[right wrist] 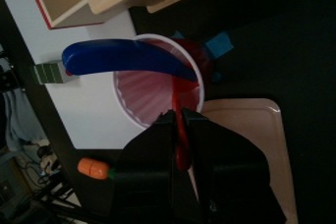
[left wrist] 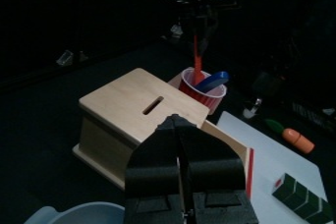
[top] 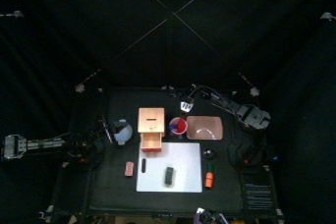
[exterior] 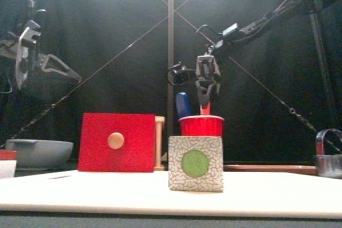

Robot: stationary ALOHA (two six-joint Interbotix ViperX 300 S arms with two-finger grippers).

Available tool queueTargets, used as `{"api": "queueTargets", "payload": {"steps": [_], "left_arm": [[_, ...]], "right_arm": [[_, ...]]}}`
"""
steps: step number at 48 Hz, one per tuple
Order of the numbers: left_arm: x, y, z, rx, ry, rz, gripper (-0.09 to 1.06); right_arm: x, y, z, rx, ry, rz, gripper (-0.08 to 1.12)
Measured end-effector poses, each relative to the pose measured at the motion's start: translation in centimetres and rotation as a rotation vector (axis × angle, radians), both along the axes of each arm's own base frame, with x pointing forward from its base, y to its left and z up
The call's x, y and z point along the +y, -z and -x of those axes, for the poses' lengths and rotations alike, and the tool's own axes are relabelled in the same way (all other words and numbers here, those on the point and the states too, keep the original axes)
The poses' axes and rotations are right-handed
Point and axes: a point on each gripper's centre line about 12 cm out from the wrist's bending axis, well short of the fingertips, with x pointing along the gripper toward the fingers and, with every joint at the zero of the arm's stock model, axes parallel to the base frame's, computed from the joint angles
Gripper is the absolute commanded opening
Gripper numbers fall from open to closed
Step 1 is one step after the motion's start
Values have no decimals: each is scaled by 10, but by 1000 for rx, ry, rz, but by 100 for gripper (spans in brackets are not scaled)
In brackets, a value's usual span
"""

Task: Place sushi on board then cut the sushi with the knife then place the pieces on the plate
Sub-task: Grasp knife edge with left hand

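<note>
The dark green sushi roll [top: 170,176] [exterior: 195,164] lies on the white cutting board [top: 184,156]. Behind it stands the red cup [exterior: 202,125] [right wrist: 155,92], beside the wooden box, with the blue knife [exterior: 183,104] [right wrist: 121,56] leaning in it. My right gripper [exterior: 205,73] [right wrist: 186,130] hangs straight over the cup, shut on the handle of the red knife [exterior: 206,97] [left wrist: 196,53]; the blade's tip is still inside the cup. The pink tray [top: 207,128] [right wrist: 252,154] lies right of the cup. My left gripper [left wrist: 184,136] [top: 86,150] rests shut and empty at the table's left.
The wooden box [top: 148,130] with its red drawer front [exterior: 118,142] stands left of the cup. A blue-grey bowl [exterior: 36,152] sits at the left. An orange toy [top: 209,179] lies just right of the board and a reddish one [top: 129,168] just left of the board.
</note>
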Motion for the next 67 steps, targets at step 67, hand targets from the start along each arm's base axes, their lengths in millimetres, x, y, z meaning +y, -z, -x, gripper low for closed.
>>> {"api": "queueTargets", "payload": {"steps": [67], "left_arm": [[-4, -27, -17, 13, 90, -136, 9]], "right_arm": [[122, -117, 138, -568, 207, 475, 43]]}}
